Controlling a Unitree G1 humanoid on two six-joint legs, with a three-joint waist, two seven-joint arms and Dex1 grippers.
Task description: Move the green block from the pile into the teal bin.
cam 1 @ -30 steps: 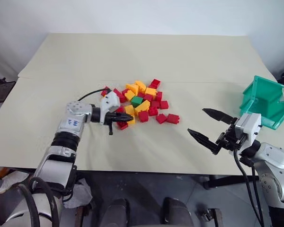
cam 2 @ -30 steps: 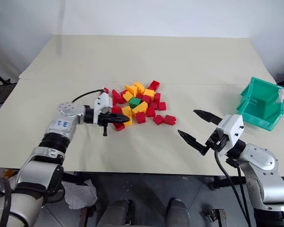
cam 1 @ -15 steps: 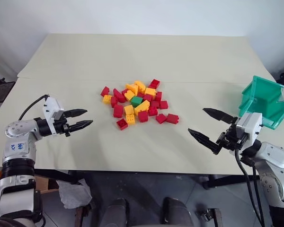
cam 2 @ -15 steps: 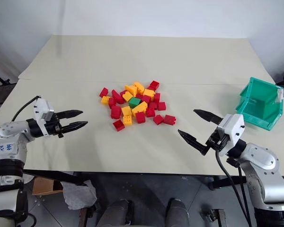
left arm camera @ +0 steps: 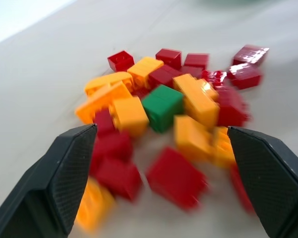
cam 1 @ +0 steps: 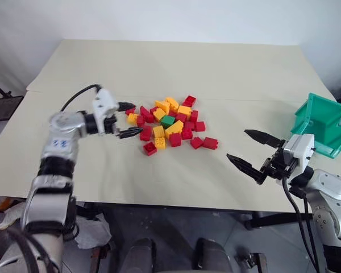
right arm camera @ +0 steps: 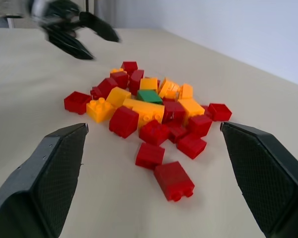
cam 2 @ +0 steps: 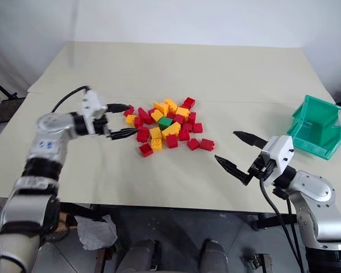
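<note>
Having swung back to the pile (cam 1: 169,122) from the bench (cam 1: 170,68) edge, left hand (cam 1: 125,120) now spread wide and empty beside it, green block (cam 1: 167,120) untouched mid-heap, teal bin (cam 1: 323,124) well apart, right hand (cam 1: 252,153) open, empty.

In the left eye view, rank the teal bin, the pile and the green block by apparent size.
1. the pile, widest spread on the table
2. the teal bin, smaller in outline, though taller
3. the green block, one small brick within the pile
</note>
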